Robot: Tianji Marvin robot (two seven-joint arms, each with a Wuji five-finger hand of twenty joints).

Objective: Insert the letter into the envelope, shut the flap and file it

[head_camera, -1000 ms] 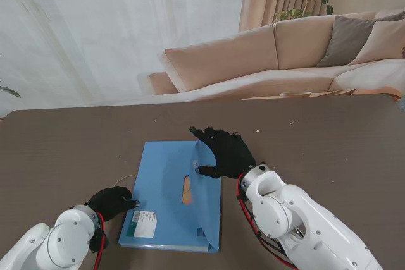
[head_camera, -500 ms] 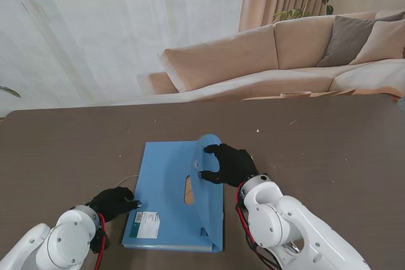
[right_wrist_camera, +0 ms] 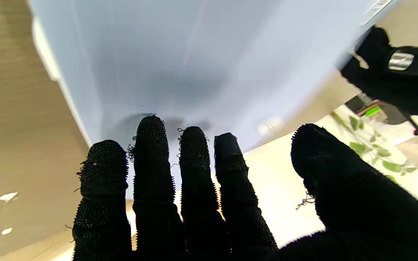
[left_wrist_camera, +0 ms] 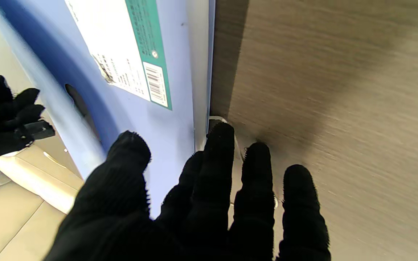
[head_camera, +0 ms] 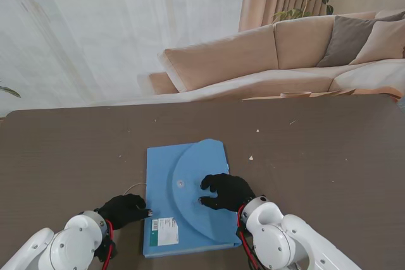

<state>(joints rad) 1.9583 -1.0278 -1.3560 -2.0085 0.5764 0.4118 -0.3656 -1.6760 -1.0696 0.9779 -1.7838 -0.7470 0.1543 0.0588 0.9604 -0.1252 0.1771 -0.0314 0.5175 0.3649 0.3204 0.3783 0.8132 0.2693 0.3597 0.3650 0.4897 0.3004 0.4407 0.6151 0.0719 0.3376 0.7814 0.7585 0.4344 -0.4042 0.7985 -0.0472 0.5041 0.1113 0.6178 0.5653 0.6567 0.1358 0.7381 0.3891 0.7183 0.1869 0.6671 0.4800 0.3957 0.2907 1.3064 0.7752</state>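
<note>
Flap [head_camera: 193, 191] down on envelope [head_camera: 158, 175], right hand [head_camera: 224, 191] part closed, fingers curled, left hand [head_camera: 124, 210] open at edge; filing left.

Flap [head_camera: 196, 188] was standing up on edge 1.0 s ago, curling over at 0.5 s; now lies flat on the envelope [head_camera: 158, 175], rounded edge toward 9 o'clock. R hand [head_camera: 224, 191] has come from envelope's 1 o'clock corner back toward 5 o'clock, nearer to me, now on its side over flap, fingers curled. L hand [head_camera: 123, 210] shifted slightly toward 3 o'clock, fingertips at envelope's edge. Envelope itself slid a bit toward 3 o'clock.
</note>
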